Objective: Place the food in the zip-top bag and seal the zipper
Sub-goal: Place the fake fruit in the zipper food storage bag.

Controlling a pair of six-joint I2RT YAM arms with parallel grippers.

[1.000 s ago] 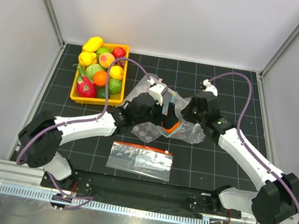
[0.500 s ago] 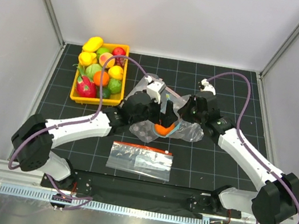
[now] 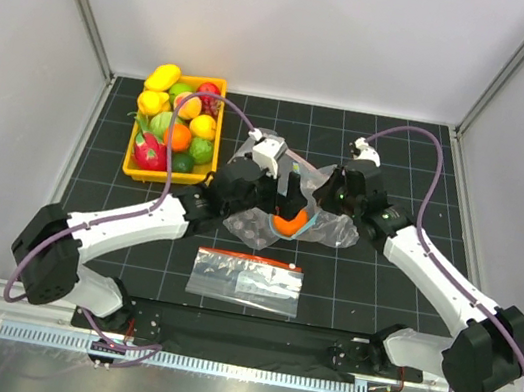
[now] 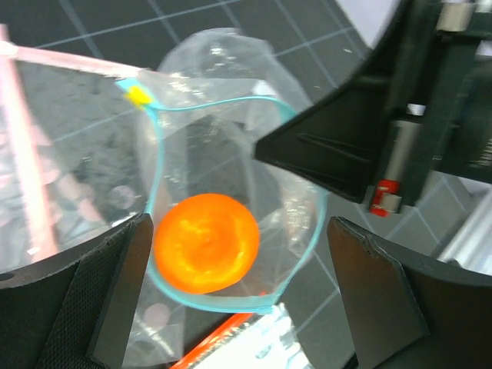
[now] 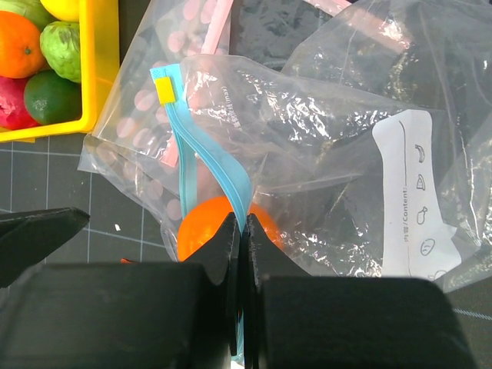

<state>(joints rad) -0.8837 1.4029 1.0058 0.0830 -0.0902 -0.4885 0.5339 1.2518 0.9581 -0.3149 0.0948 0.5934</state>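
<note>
zip-top bag [image 4: 223, 146] holds orange [image 4: 206, 243] | right gripper [image 5: 240, 223] pinches zipper [image 5: 223, 171] | left gripper [image 4: 240, 227] spread | pink-strip bag [image 5: 150, 108] beside

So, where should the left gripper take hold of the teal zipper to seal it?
Probably at the end by the yellow tab, from above: there both sides of the zipper already meet, while farther along the mouth gapes around the orange fruit.

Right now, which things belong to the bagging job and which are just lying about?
Job: zip-top bag; zipper; orange inside the bag; yellow fruit bin, likely the food supply.
Lying about: pink-strip dotted bag; flat red-strip bag.
</note>
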